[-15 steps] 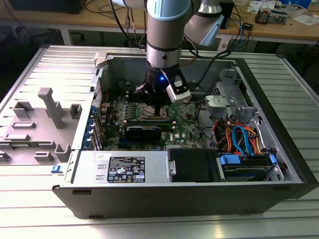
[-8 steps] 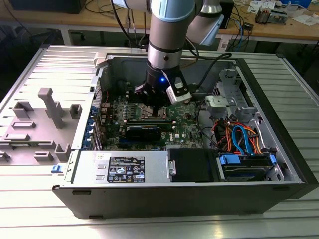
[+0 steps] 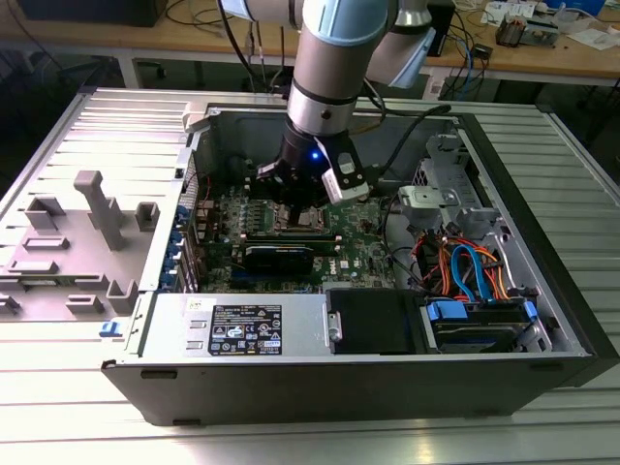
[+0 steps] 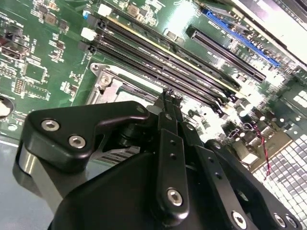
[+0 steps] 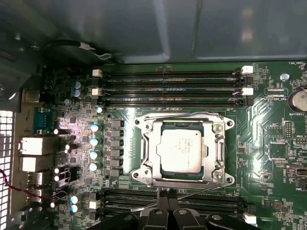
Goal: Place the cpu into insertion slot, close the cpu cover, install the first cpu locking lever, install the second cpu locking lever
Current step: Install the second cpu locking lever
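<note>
Black pincer (image 5: 168, 194) above cpu cover (image 5: 184, 148)

No wording is coming through clearly enough to read. A white label (image 3: 247, 329) with dark print and small symbols is sitting on the grey power supply box (image 3: 174, 327), at about seven o'clock in the exterior view. Faint lines of print are showing on the cpu (image 5: 181, 149) top, and tiny white lettering is dotting the green board (image 5: 268, 120).

My work surface is a ribbed metal table (image 3: 58, 426). Beneath my tool the open computer case (image 3: 368, 383) lies flat on it, and a grey plate with raised holders lies beside the case.
</note>
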Tool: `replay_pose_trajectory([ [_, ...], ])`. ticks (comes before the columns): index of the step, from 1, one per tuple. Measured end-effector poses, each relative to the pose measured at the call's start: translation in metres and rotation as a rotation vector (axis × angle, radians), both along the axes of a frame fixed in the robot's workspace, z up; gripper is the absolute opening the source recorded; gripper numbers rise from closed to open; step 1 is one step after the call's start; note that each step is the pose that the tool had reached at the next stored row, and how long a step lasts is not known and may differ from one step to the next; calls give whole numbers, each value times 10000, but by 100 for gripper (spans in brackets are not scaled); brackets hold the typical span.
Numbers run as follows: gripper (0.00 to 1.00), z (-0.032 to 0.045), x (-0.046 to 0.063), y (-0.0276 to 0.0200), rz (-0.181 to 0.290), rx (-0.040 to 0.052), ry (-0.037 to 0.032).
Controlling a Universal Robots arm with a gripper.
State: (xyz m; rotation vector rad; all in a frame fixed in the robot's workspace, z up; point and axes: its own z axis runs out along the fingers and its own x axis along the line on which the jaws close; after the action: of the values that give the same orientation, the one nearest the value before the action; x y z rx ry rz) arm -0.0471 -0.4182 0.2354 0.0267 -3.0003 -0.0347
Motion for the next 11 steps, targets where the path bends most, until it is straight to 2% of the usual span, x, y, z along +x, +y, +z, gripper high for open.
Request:
replay_pose_trajectory([
  [2, 11, 1, 16, -41, 1, 11, 153],
  [5, 11, 0, 21, -65, 0, 43, 255],
  [6, 11, 1, 21, -67, 37, 144, 292],
  [7, 11, -1, 21, -67, 100, 208, 327],
  [8, 11, -4, 21, -68, 161, 225, 438],
  [10, 11, -9, 21, -69, 255, 232, 825],
  [11, 11, -17, 22, -69, 273, 231, 903],
])
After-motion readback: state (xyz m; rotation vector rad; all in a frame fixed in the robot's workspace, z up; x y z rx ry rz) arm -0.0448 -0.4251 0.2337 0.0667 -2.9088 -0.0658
